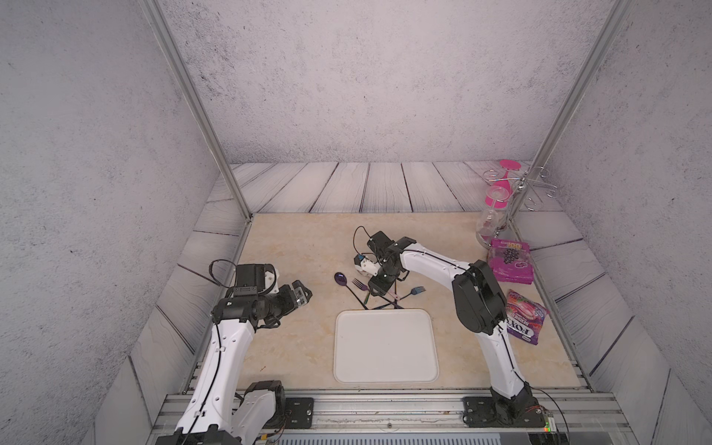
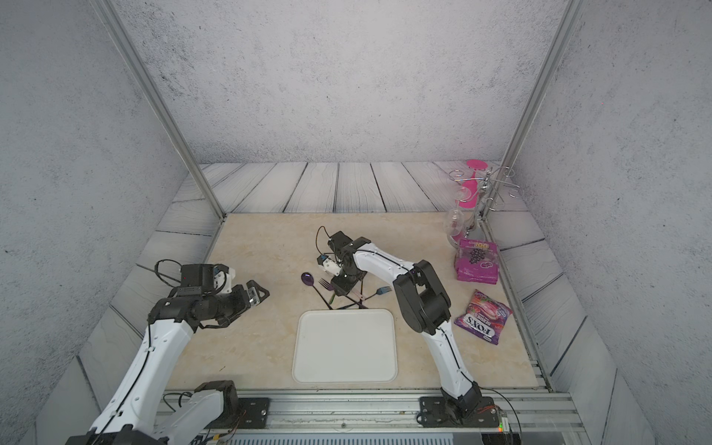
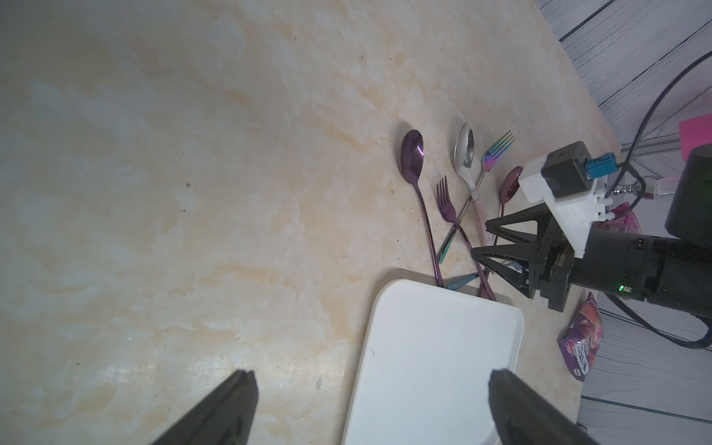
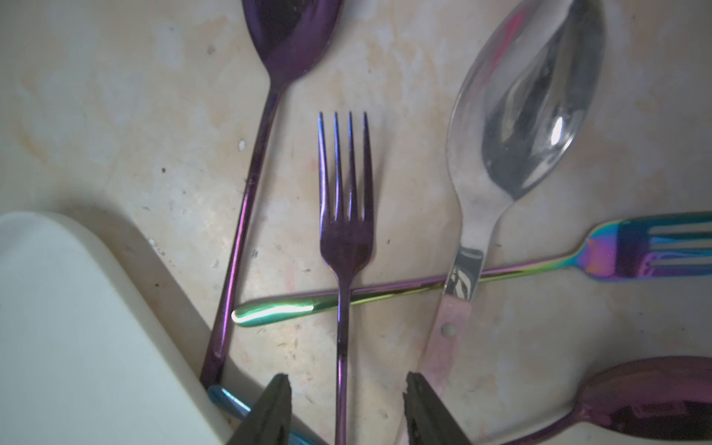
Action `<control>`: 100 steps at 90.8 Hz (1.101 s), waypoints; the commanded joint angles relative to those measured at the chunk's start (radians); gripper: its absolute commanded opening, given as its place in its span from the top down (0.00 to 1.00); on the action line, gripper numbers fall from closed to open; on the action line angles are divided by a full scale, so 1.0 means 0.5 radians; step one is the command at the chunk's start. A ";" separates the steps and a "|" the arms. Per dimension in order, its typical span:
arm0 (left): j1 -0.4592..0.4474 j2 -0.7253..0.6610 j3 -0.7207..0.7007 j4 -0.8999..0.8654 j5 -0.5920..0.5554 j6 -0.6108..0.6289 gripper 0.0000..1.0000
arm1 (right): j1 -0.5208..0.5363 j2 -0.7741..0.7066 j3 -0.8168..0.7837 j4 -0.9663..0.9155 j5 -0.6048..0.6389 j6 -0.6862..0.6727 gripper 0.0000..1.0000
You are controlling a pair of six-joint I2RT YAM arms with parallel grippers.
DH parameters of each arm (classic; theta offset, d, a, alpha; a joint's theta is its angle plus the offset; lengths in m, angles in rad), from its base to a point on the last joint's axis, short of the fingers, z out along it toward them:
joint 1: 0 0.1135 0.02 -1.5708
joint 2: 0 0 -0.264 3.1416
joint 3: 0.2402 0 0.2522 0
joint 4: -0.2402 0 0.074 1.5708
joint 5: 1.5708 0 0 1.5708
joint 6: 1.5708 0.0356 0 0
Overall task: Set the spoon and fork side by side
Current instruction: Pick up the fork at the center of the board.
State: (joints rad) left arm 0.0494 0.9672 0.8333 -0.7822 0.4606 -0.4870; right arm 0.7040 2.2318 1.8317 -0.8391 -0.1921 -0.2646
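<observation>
right gripper (image 4: pixel 346 404), jaws apart, straddles the handle of the purple fork (image 4: pixel 345 239) at bottom centre of the right wrist view, fork running straight up the frame, purple spoon (image 4: pixel 293 38) nearly parallel at its left; left gripper (image 3: pixel 371 375) spread wide, well apart.

Soft even light, faint shadows, glints on purple fork (image 4: pixel 345 239), wrist-view foreground blurred
</observation>
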 commanded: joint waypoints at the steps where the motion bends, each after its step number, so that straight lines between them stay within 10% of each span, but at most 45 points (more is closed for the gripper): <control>1: 0.015 -0.003 0.024 -0.019 0.002 0.047 0.01 | 0.014 0.073 0.093 -0.095 -0.014 -0.036 0.52; 59: 0.014 0.003 0.023 -0.014 0.015 0.054 0.01 | 0.030 0.293 0.254 -0.100 0.014 0.004 0.65; 100: 0.015 -0.036 0.033 -0.031 -0.018 0.050 0.01 | 0.064 0.142 0.055 0.065 0.184 0.155 0.94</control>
State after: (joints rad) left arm 0.0494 0.9680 0.8333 -0.7826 0.4599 -0.4744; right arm 0.7269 2.3291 1.9079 -0.8196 -0.1463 -0.2283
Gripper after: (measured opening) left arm 0.989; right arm 0.095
